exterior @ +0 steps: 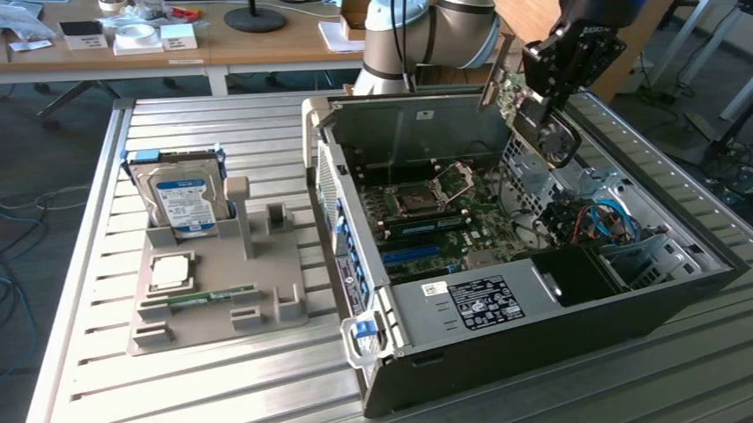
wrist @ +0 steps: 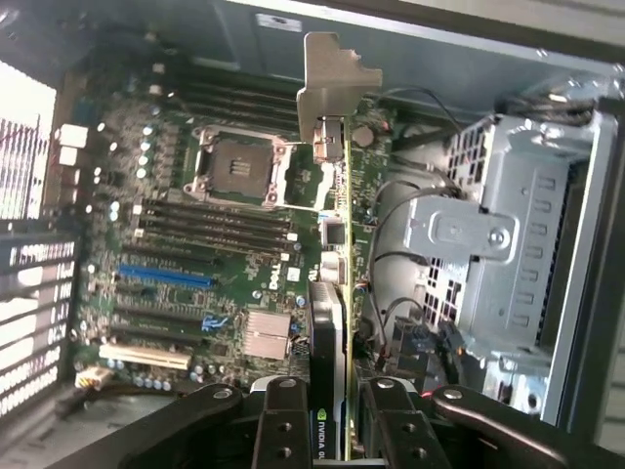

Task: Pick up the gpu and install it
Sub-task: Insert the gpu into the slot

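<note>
Worktop, exterior view's left: grey holder tray carrying an upright hard drive. Centre: open computer case, motherboard exposed. Right, far side: gpu edge-on above the case (round fan showing), fingers clamped on it.

Open case; drive cage beside gpu

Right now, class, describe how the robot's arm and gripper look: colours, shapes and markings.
The arm is made of thick silver-grey tubes with rounded joints. The gripper has a blocky black body with small pale lettering. In the wrist view, its black fingers are linked bars dotted with round pins.
</note>
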You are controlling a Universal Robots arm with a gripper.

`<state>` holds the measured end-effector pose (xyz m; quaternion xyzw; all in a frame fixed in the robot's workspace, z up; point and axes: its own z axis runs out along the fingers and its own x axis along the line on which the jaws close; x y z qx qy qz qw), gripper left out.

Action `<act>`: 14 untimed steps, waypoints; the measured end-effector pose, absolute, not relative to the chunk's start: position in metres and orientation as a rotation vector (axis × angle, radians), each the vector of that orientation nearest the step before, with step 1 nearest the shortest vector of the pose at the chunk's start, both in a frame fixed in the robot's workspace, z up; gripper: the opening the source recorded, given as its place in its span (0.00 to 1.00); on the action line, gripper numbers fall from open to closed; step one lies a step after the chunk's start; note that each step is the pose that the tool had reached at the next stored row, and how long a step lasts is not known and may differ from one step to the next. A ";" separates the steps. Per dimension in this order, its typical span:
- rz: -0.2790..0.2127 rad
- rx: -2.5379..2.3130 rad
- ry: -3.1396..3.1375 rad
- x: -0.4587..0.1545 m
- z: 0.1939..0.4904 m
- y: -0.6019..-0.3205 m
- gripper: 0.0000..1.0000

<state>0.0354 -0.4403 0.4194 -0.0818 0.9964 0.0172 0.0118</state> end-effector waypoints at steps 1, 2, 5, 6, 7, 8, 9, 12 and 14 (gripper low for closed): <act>0.054 -0.283 3.105 0.035 0.419 -0.440 0.27; 0.055 -0.312 3.102 0.035 0.419 -0.440 0.27; 0.055 -0.397 3.094 0.035 0.419 -0.440 0.27; 0.056 -0.425 3.090 0.035 0.419 -0.440 0.27; 0.056 -0.453 3.087 0.035 0.419 -0.440 0.27; 0.056 -0.480 3.083 0.035 0.419 -0.440 0.27; 0.056 -0.508 3.079 0.035 0.419 -0.440 0.27; 0.057 -0.594 3.064 0.035 0.419 -0.440 0.27; 0.057 -0.649 3.054 0.035 0.419 -0.440 0.27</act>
